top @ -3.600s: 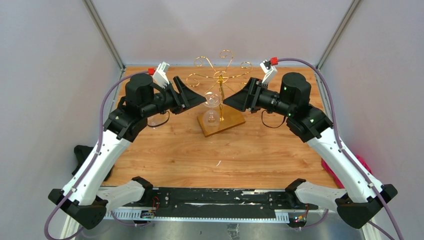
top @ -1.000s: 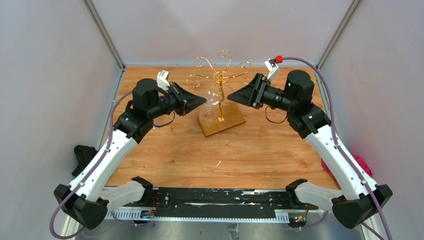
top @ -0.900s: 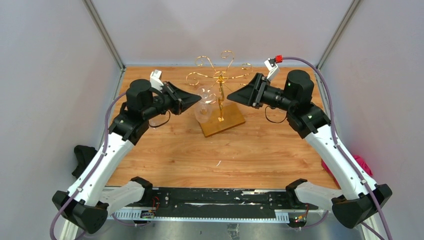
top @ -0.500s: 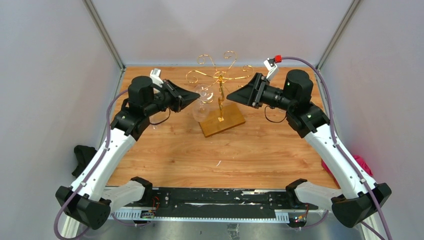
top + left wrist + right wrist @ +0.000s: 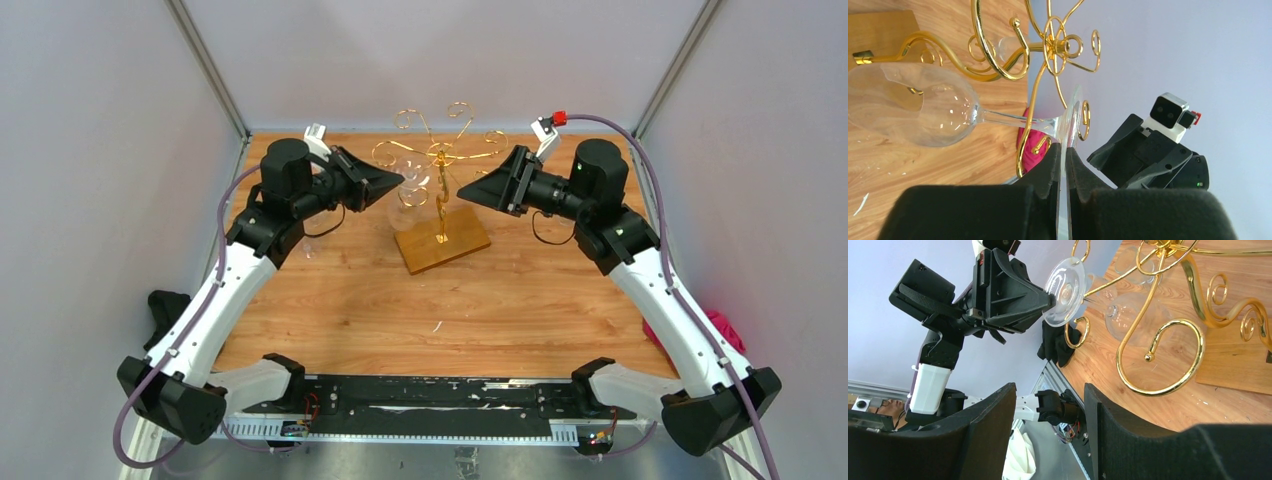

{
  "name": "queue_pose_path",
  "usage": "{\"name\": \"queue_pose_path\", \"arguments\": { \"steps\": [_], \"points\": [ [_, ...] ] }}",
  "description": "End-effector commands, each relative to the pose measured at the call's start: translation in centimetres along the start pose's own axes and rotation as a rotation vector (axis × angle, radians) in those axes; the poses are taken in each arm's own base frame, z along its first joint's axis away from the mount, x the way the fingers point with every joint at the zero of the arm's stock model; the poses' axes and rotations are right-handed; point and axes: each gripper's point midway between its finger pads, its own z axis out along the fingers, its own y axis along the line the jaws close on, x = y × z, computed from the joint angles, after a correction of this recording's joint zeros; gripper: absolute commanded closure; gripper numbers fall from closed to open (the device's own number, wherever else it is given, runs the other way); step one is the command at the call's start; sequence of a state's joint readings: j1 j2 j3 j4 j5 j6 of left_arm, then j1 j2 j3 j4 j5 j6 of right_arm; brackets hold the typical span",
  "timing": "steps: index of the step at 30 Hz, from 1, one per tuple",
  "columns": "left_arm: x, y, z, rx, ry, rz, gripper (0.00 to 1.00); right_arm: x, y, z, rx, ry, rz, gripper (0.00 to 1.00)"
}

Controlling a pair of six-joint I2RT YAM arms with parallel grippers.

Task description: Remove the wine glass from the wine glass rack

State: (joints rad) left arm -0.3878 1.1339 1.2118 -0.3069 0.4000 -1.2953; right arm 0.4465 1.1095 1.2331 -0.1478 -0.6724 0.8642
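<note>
The wine glass (image 5: 408,203) is clear and hangs upside down, with its bowl (image 5: 923,110) toward the table. My left gripper (image 5: 398,183) is shut on the rim of its round foot (image 5: 1071,120). The foot (image 5: 1064,290) lies nearly level beside the left scroll ends of the wine glass rack (image 5: 440,205). The stem (image 5: 1008,119) crosses one gold arm of the rack (image 5: 1048,45), and I cannot tell whether it touches it. On the other side of the pole, my right gripper (image 5: 462,190) hangs open with nothing between its fingers (image 5: 993,435).
The rack's wooden base (image 5: 455,245) sits at the back middle of the wooden table (image 5: 450,310). A second clear glass (image 5: 308,243) stands on the table under the left arm. A pink cloth (image 5: 722,330) lies off the right edge. Grey walls close in both sides.
My left gripper has pulled the glass left off the pole side, then moved it toward the back. The right arm has barely moved.
</note>
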Motion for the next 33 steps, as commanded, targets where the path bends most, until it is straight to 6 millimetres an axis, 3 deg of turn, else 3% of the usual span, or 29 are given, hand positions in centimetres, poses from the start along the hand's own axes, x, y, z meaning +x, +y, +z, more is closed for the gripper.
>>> {"name": "queue_pose_path", "arguments": {
  "steps": [1,7,14,33],
  "points": [
    [-0.1,-2.8,0.1,0.084,-0.006,0.048,1.00,-0.4,0.7,-0.9,-0.027,-0.024,-0.024,0.43],
    [1.7,-3.3,1.9,0.095,0.051,0.062,1.00,-0.5,0.8,-1.4,-0.025,-0.033,-0.025,0.43],
    [3.5,-3.3,2.1,0.092,0.084,0.074,1.00,-0.4,0.6,-1.7,-0.020,-0.036,-0.024,0.43],
    [6.0,0.4,-4.5,0.028,0.066,0.082,1.00,-0.1,0.4,-2.0,-0.012,-0.044,-0.009,0.43]
  ]
}}
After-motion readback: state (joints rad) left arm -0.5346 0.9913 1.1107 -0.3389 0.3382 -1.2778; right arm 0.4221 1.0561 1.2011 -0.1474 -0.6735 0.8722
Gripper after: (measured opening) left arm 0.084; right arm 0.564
